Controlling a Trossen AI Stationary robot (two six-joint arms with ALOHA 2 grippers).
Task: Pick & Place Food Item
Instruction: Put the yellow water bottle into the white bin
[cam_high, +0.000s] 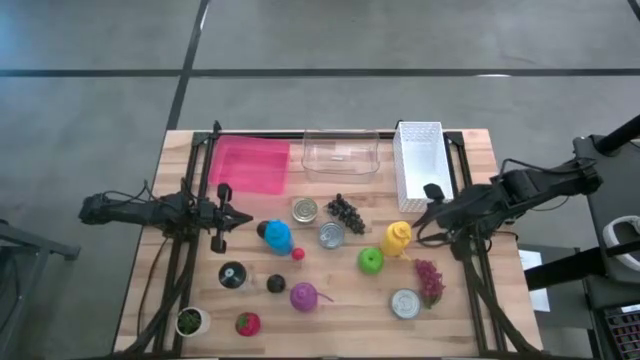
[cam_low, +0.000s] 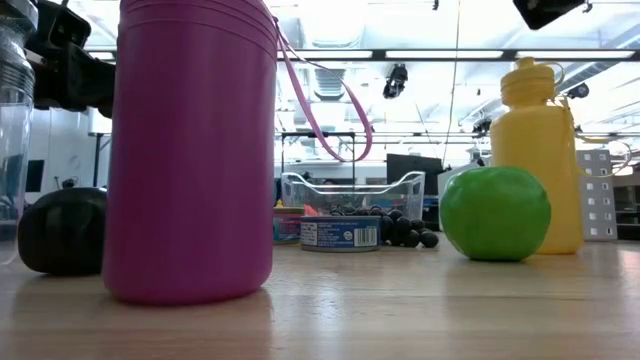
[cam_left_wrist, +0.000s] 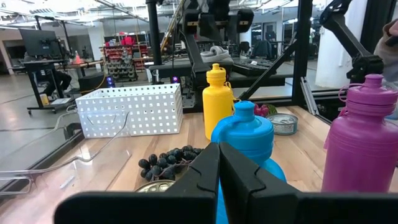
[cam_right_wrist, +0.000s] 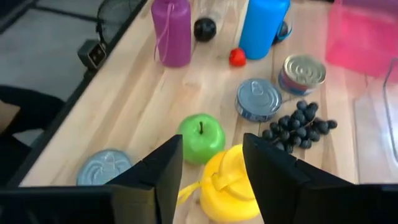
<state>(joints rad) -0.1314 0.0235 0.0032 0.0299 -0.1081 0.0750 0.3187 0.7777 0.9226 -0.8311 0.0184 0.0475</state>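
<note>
The right gripper (cam_right_wrist: 211, 163) hangs with its fingers parted and nothing between them, and straight below the gap stands the yellow bottle (cam_right_wrist: 231, 185), cap up. From above, the same gripper (cam_high: 432, 194) is just beside that bottle (cam_high: 397, 238), on its basket side, with the white basket (cam_high: 420, 160) just behind it.

Which food the task means is not given. My guess is the green apple (cam_right_wrist: 201, 137), since it lies just ahead of the fingers, a little to one side of the bottle and touching or nearly touching it. It is round, so no axis dictates the wrist angle, but the bottle crowds one flank. The dark grapes (cam_right_wrist: 298, 122) lie ahead on the bottle's other side, a loose bunch strung out across the table (cam_right_wrist: 134, 93), near the two tins. The red grapes (cam_high: 429, 280) lie past the bottle towards the table's near edge.

The left gripper (cam_left_wrist: 219, 163) waits clenched, holding nothing, with the blue bottle (cam_left_wrist: 245, 138) right in front of it. It is well apart from the apple, so the right arm is the nearer.
</note>
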